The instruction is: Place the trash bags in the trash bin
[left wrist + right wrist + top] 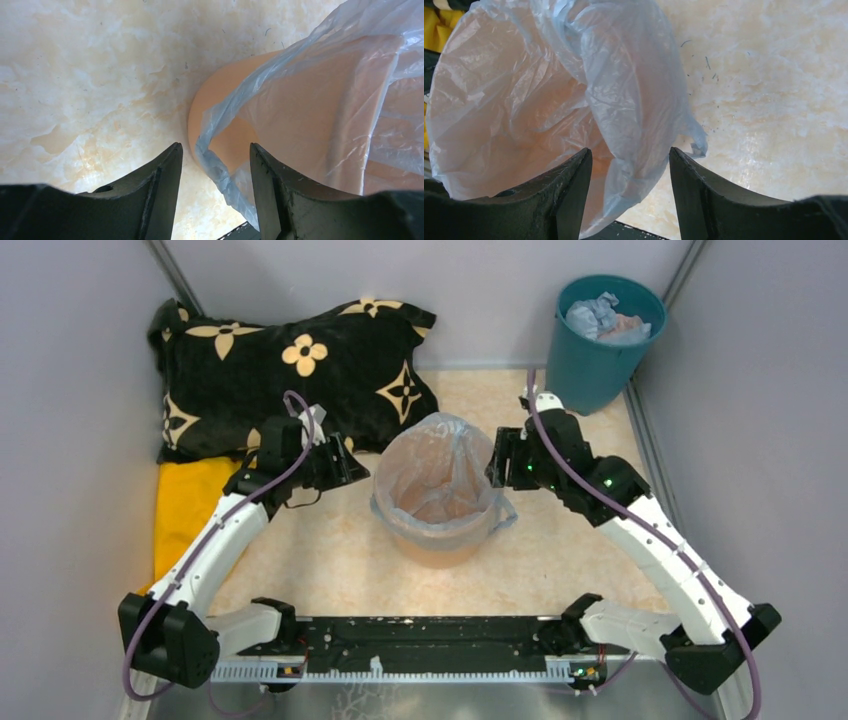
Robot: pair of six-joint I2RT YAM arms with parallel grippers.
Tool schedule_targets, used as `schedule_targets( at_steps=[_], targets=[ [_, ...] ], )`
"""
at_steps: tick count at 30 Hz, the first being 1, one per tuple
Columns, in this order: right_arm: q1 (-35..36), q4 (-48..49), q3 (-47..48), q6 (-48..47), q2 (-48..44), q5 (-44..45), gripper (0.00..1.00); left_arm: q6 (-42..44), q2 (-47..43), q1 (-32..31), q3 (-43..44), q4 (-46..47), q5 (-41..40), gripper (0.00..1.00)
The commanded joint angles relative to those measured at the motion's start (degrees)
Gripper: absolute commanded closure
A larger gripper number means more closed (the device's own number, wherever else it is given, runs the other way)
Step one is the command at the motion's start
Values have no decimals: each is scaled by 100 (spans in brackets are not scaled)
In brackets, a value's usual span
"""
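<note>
The peach-orange trash bin (440,540) stands at the table's middle, lined with a see-through pale blue trash bag (440,460) whose film drapes over the rim. My left gripper (358,468) is open at the bin's left side; in the left wrist view the bag's twisted loop handle (220,172) hangs between the spread fingers (160,190) against the bin wall (225,145). My right gripper (492,462) is open at the bin's right rim; in the right wrist view the bag's folded edge (634,125) lies between its spread jaws.
A dark teal bucket (600,350) with crumpled plastic inside stands at the back right. A black pillow with cream flowers (290,370) and a yellow cloth (190,500) lie at the left. Grey walls close in on both sides.
</note>
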Motion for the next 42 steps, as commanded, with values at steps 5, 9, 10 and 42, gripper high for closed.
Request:
schedule_targets(
  at_steps=[5, 9, 10, 42],
  targets=[
    [497, -344, 505, -78, 648, 322, 45, 235, -50, -8, 733, -239, 0, 41],
    [780, -703, 728, 13, 1106, 857, 47, 262, 13, -8, 828, -160, 221, 41],
    [848, -758, 802, 17, 1201, 990, 49, 272, 29, -8, 812, -147, 236, 41],
    [-396, 116, 2687, -2430, 2390, 1480, 33, 306, -84, -8, 259, 91, 464, 43]
  ],
)
